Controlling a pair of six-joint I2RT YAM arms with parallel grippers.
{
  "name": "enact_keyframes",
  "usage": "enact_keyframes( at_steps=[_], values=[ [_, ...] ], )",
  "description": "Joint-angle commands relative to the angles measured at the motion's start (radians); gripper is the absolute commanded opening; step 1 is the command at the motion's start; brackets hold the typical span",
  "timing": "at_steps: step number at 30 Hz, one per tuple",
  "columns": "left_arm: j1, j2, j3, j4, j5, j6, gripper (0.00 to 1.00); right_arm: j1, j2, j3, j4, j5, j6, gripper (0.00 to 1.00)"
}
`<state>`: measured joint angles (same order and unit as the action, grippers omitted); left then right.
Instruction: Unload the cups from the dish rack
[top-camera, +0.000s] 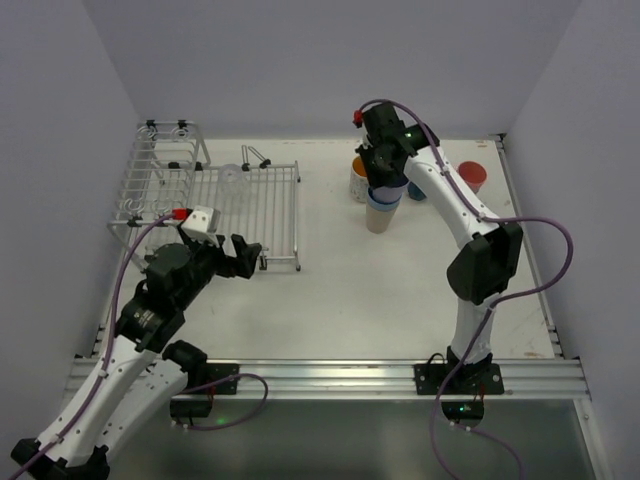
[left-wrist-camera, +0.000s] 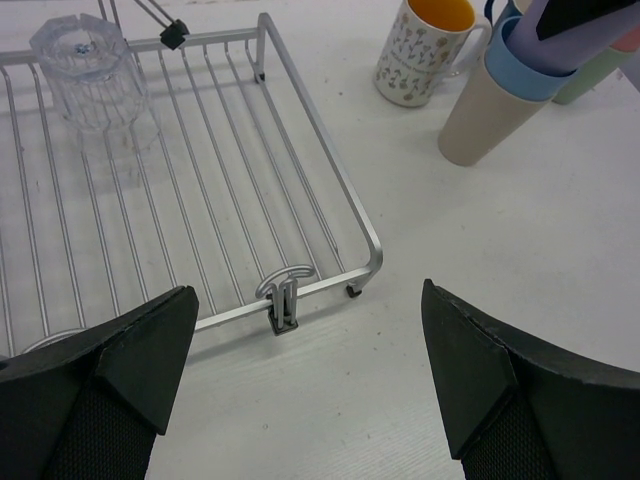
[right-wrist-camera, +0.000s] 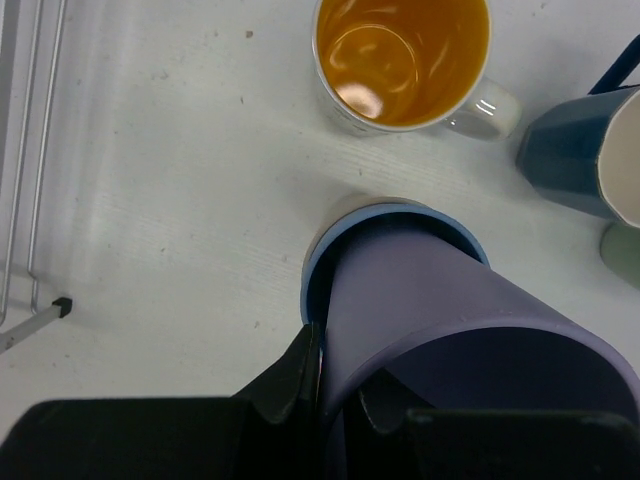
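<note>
Hovering just off the near right corner of the dish rack: left gripper, jaws wide, nothing between them, bare table below. Separating the rack's right edge from the cups: a broad open strip of table. Pinching the wall of one lilac cup: right gripper, jaws narrow, cup tilted inside one blue cup nested in one beige cup. Standing near that stack: one orange-lined white mug, one dark blue mug, one mint cup, one pink cup. Resting on the rack grid: one clear glass.
</note>
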<state>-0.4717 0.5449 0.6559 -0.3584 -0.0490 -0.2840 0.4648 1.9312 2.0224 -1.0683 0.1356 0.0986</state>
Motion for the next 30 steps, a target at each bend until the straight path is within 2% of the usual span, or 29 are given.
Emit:
enact_keyframes(
  at_steps=[1, 3, 7, 8, 11, 16, 19, 20, 26, 30],
  values=[
    [0.005, 0.036, 0.019, 0.012, 0.0, 0.013, 1.0, 0.001, 0.02, -0.008, -0.019, -0.044, -0.086, 0.0],
    [0.005, 0.056, 0.04, 0.012, -0.011, 0.003, 1.0, 0.002, 0.038, -0.011, -0.01, -0.045, -0.091, 0.01],
    [0.005, 0.133, 0.099, 0.013, -0.003, -0.018, 1.0, 0.0, 0.048, -0.013, 0.013, -0.024, -0.091, 0.37],
    [0.005, 0.148, 0.111, 0.013, -0.015, -0.027, 1.0, 0.001, 0.043, -0.014, 0.022, -0.021, -0.091, 0.53],
    [0.005, 0.208, 0.149, 0.044, -0.064, -0.05, 1.0, 0.0, 0.003, -0.007, 0.053, -0.03, -0.089, 0.69],
    [0.005, 0.318, 0.182, 0.131, -0.155, -0.093, 1.0, 0.003, -0.121, -0.031, 0.122, -0.07, -0.068, 0.82],
    [0.005, 0.407, 0.186, 0.203, -0.268, -0.093, 1.0, 0.009, -0.26, -0.137, 0.232, -0.105, -0.037, 0.89],
    [0.005, 0.437, 0.189, 0.237, -0.331, -0.084, 1.0, 0.015, -0.303, -0.221, 0.272, -0.126, -0.016, 0.9],
    [0.008, 0.677, 0.281, 0.337, -0.466, -0.064, 1.0, 0.063, -0.627, -0.601, 0.615, -0.25, 0.104, 0.94],
    [0.013, 0.827, 0.312, 0.45, -0.577, -0.058, 1.0, 0.074, -0.742, -0.761, 0.774, -0.367, 0.168, 0.94]
  ],
)
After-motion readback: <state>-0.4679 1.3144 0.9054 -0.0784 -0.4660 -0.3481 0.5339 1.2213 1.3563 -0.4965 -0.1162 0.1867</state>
